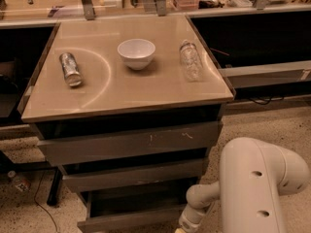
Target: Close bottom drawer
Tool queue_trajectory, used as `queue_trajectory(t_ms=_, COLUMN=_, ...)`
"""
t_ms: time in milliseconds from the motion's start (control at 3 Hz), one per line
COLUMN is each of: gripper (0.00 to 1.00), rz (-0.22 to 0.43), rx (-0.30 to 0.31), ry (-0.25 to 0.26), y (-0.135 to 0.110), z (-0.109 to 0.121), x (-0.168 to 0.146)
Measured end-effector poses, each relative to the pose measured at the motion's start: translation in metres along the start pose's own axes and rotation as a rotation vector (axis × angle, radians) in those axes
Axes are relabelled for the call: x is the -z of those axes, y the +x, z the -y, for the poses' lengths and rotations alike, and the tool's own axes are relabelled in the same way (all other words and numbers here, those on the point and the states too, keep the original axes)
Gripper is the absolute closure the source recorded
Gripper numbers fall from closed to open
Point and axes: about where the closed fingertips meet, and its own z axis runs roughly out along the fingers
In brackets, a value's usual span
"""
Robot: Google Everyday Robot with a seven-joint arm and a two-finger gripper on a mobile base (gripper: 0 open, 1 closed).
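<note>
End effector [182, 228] hangs low under the tabletop's [146, 89] front-right corner, just beside the bottom drawer [127, 221]; whether it is open or closed I cannot tell. The drawer juts out below the front edge. The step in hand looks like lining up; the next move calls for a square inward push on its flat front.

I count three grey metal drawers [129, 147], one round white bowl [136, 53], one silver metal can [70, 69], one clear plastic bottle [190, 60], and one gripper [182, 226], down beside the bottom drawer [130, 221].
</note>
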Motion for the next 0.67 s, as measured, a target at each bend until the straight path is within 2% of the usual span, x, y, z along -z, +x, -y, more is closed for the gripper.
queue_trajectory(t_ms=333, gripper=0.18, rz=0.0, rx=0.0, ry=0.0, y=0.0, z=0.0, x=0.0)
queue_trajectory(t_ms=667, gripper=0.42, rz=0.0, rx=0.0, ry=0.0, y=0.0, z=0.0, x=0.0)
